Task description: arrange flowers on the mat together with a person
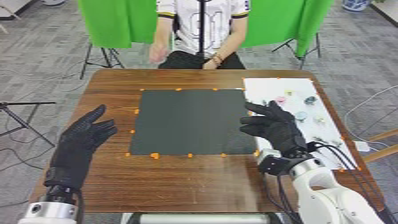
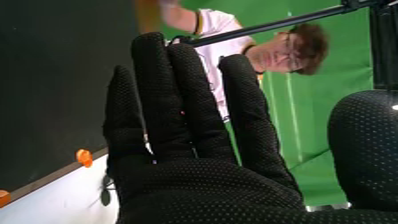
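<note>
The brown worktop holds everything, and the dark mat is near its middle. It is likely there so both sides can reach it. A white board lies along the mat's right side, probably so the flowers are close to where they should go. The job looks to be at its start.

The robot's left hand is just past the mat's left side, its fingers loose and long, with nothing in them. It seems to be kept out of the way. The right hand is over the mat's right edge and part of the board. Its fingers are straight and a little spread, and it pinches nothing. That looks like a good place to pick a flower from.

The small flowers, one of them a pink flower, are on the board, to the right of the mat. Little orange blobs sit around the mat's edges, maybe to keep it from sliding.

The right hand hides some of the board, so more flowers could be under it. A green sprig peeks out beside that hand, partly covered. The palest flowers are hard to make out against the white.
</note>
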Robot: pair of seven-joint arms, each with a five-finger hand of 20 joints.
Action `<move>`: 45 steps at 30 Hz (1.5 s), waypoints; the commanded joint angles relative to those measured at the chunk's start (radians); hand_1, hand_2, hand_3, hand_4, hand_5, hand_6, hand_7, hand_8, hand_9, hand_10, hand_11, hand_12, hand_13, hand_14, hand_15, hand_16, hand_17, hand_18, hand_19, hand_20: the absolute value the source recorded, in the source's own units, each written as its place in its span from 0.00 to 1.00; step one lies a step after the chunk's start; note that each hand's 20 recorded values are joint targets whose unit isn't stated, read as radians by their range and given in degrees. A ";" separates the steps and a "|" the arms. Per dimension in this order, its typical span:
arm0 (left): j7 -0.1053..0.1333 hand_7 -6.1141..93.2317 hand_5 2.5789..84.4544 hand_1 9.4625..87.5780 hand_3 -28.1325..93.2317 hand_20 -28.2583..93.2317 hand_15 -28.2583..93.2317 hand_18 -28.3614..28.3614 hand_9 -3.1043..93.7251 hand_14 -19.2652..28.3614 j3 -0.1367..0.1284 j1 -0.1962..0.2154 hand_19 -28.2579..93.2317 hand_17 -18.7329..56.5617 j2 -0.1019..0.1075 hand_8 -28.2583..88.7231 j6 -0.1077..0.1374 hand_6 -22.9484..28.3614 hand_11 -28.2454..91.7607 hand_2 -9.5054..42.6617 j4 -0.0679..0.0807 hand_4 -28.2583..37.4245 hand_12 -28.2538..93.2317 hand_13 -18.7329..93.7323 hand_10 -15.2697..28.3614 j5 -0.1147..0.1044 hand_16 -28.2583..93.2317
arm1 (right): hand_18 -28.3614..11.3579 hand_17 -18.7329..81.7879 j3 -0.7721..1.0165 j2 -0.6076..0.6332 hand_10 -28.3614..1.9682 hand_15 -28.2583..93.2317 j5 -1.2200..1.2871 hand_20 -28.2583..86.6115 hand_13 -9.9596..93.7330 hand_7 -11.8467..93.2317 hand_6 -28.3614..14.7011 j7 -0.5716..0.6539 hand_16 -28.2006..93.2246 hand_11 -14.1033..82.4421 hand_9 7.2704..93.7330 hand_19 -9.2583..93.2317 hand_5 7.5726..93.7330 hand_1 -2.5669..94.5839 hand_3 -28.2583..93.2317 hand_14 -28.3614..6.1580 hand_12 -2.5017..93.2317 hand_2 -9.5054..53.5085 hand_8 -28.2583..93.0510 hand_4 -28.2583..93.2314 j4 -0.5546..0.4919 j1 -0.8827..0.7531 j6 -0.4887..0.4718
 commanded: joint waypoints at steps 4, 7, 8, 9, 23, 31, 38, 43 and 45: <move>-0.024 0.22 0.36 0.16 0.88 0.28 0.63 0.93 0.37 0.94 -0.002 0.006 0.63 0.11 -0.019 0.15 -0.003 0.58 0.46 0.26 -0.001 0.00 0.32 0.35 0.81 0.004 0.16 | 0.06 0.29 0.002 -0.008 0.24 0.64 -0.005 0.35 0.54 0.23 0.58 0.003 0.30 0.34 0.57 0.63 0.53 0.17 0.82 0.20 0.18 0.37 0.14 0.01 -0.006 -0.013 0.000; -0.023 0.22 0.36 0.16 0.88 0.28 0.63 0.93 0.37 0.94 -0.002 0.003 0.63 0.11 -0.019 0.15 -0.004 0.58 0.46 0.26 0.001 0.00 0.32 0.35 0.80 0.006 0.16 | 0.06 0.29 0.001 -0.007 0.24 0.63 -0.004 0.35 0.54 0.23 0.58 0.001 0.30 0.34 0.57 0.63 0.53 0.17 0.82 0.20 0.18 0.37 0.14 0.01 -0.005 -0.010 0.000; -0.023 0.22 0.36 0.16 0.88 0.28 0.63 0.93 0.37 0.94 0.000 0.004 0.63 0.11 -0.017 0.15 -0.001 0.58 0.46 0.26 0.001 0.00 0.32 0.35 0.81 0.005 0.16 | 0.06 0.29 0.000 -0.006 0.24 0.64 -0.004 0.35 0.54 0.23 0.58 0.000 0.30 0.34 0.57 0.63 0.53 0.17 0.82 0.20 0.18 0.37 0.14 0.01 -0.005 -0.011 0.001; -0.023 0.22 0.36 0.16 0.88 0.28 0.63 0.93 0.37 0.94 -0.002 0.005 0.63 0.11 -0.018 0.15 -0.002 0.57 0.46 0.26 0.001 0.00 0.32 0.35 0.81 0.005 0.16 | 0.06 0.29 0.000 -0.007 0.24 0.64 -0.003 0.35 0.54 0.23 0.58 0.000 0.30 0.34 0.57 0.63 0.53 0.17 0.82 0.20 0.18 0.37 0.14 0.01 -0.004 -0.010 0.001; -0.022 0.22 0.36 0.16 0.88 0.28 0.63 0.92 0.37 0.94 -0.007 0.010 0.63 0.11 -0.016 0.15 0.001 0.58 0.46 0.27 -0.001 0.00 0.32 0.35 0.81 0.004 0.16 | 0.06 0.29 0.001 -0.008 0.24 0.64 0.000 0.35 0.54 0.23 0.58 -0.003 0.30 0.34 0.57 0.63 0.53 0.17 0.82 0.20 0.18 0.37 0.14 0.01 -0.006 -0.013 0.005; -0.022 0.21 0.36 0.16 0.88 0.29 0.63 0.93 0.37 0.95 -0.006 0.011 0.63 0.11 -0.019 0.15 -0.003 0.58 0.46 0.27 -0.001 0.00 0.32 0.35 0.81 0.006 0.16 | 0.06 0.29 0.001 -0.009 0.24 0.64 -0.001 0.35 0.54 0.23 0.58 -0.002 0.30 0.34 0.57 0.63 0.53 0.17 0.82 0.20 0.17 0.37 0.14 0.01 -0.006 -0.012 0.005; -0.022 0.21 0.36 0.16 0.88 0.29 0.63 0.93 0.37 0.95 -0.009 0.014 0.63 0.11 -0.021 0.15 -0.005 0.58 0.46 0.27 -0.002 0.00 0.32 0.35 0.81 0.008 0.16 | 0.06 0.29 0.002 -0.010 0.24 0.64 0.000 0.35 0.53 0.23 0.58 -0.001 0.30 0.34 0.57 0.63 0.53 0.17 0.82 0.20 0.17 0.37 0.14 0.01 -0.006 -0.013 0.005; -0.023 0.22 0.37 0.16 0.88 0.29 0.63 0.93 0.37 0.95 -0.009 0.013 0.63 0.11 -0.022 0.15 -0.005 0.58 0.46 0.27 -0.002 0.00 0.32 0.35 0.81 0.006 0.16 | 0.06 0.29 0.002 -0.009 0.24 0.64 -0.001 0.35 0.54 0.23 0.58 -0.002 0.30 0.34 0.57 0.63 0.53 0.17 0.82 0.20 0.18 0.37 0.14 0.01 -0.007 -0.014 0.006; -0.022 0.22 0.37 0.16 0.88 0.29 0.63 0.93 0.37 0.95 -0.008 0.014 0.63 0.11 -0.021 0.15 -0.005 0.58 0.46 0.27 -0.002 0.00 0.32 0.35 0.81 0.007 0.16 | 0.06 0.29 0.004 -0.011 0.24 0.64 -0.002 0.35 0.53 0.23 0.57 -0.002 0.30 0.34 0.57 0.63 0.53 0.17 0.82 0.20 0.17 0.37 0.14 0.01 -0.007 -0.016 0.002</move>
